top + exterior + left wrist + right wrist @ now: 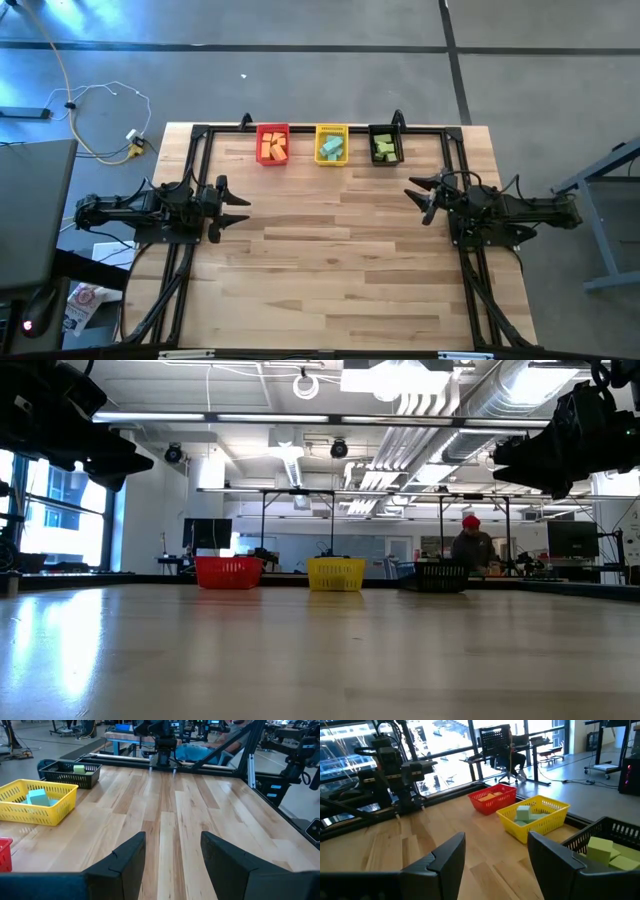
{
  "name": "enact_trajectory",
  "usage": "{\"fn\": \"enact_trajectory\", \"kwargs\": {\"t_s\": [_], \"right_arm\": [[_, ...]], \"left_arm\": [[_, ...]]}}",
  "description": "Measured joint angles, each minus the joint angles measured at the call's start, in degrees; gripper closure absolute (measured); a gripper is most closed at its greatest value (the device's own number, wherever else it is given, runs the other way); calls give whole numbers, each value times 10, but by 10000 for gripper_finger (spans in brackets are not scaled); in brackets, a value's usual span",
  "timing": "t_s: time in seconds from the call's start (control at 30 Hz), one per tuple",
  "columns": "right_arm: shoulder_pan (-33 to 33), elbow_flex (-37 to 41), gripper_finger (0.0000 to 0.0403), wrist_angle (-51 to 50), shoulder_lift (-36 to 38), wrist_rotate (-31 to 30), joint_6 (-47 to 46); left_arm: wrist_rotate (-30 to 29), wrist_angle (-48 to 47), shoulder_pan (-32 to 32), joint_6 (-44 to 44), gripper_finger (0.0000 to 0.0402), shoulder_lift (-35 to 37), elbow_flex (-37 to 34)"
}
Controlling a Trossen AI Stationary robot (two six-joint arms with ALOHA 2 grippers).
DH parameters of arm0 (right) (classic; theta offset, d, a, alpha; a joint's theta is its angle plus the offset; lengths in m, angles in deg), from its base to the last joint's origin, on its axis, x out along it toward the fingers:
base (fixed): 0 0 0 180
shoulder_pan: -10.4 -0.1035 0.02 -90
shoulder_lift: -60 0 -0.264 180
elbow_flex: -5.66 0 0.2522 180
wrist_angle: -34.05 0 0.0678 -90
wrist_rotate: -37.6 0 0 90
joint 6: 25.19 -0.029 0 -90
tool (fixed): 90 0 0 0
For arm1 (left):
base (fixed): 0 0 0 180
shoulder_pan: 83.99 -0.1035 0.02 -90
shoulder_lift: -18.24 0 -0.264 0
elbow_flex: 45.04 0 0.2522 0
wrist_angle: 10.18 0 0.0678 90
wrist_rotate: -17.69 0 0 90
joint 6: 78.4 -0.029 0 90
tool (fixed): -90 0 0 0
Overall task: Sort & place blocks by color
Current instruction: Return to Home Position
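Three bins along worktop [340, 260] far edge: red bin [272, 127] holds orange blocks [273, 148], yellow bin [331, 127] teal blocks [332, 149], black bin [385, 127] green blocks [385, 149]. Block counts unreadable. Left pincer [172, 837] and right pincer [495, 837]: released, empty.

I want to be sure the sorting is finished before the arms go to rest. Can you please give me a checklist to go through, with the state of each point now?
1. Orange blocks lie in the red bin: ok.
2. Teal blocks lie in the yellow bin: ok.
3. Green blocks lie in the black bin: ok.
4. No loose block on the table: ok, the high view shows none.
5. Left gripper open and empty, at the table's left side: ok.
6. Right gripper open and empty, at the right side, apart from the bins: ok.
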Motion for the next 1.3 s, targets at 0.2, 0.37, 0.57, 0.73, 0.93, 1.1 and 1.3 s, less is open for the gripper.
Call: {"fn": "enact_trajectory", "kwargs": {"t_s": [0.2,0.37,0.57,0.73,0.93,1.1,1.3], "right_arm": [[0,0,204,0,0,0,-2],[0,0,204,0,0,0,1],[0,0,204,-1,0,1,2],[0,0,204,-1,0,1,-2],[0,0,204,-1,0,1,-2],[0,0,204,-1,0,1,1],[0,0,204,-1,0,1,1]], "left_arm": [[0,0,0,0,222,0,0],[0,5,0,5,222,0,0],[0,5,0,21,222,0,0],[0,5,0,21,222,0,0],[0,4,0,20,222,0,0],[0,4,0,20,222,0,0],[0,4,0,21,222,0,0]]}}
